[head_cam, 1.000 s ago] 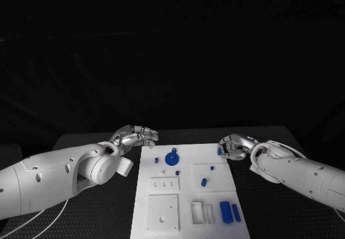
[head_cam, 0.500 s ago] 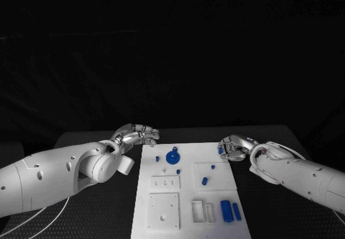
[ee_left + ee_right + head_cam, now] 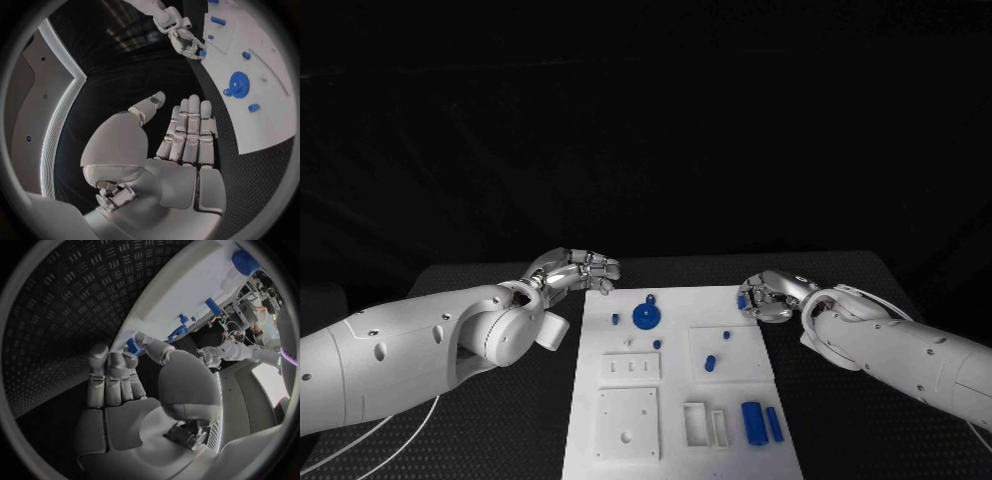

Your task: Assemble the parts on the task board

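The white task board (image 3: 678,395) lies in the middle of the table. On its far part sit a blue gear (image 3: 646,317) and several small blue pegs, one of them at mid-board (image 3: 710,364). Two blue cylinders (image 3: 753,424) lie near its front right corner. My right hand (image 3: 770,295) hovers at the board's far right corner and has a small blue part (image 3: 132,346) between its open thumb and fingertips, not yet gripped. My left hand (image 3: 574,270) is off the board's far left corner, fingers straight and together (image 3: 187,135), thumb apart, holding nothing. The gear (image 3: 237,82) lies beyond its fingertips.
A raised white block (image 3: 627,425) with a hole and a slotted white holder (image 3: 704,425) stand on the board's near part. Dark ribbed table (image 3: 488,430) lies to both sides of the board. A thin cable (image 3: 387,440) runs under my left arm.
My right hand has shifted slightly about the small blue part, which has stayed put. My left hand has stayed put.
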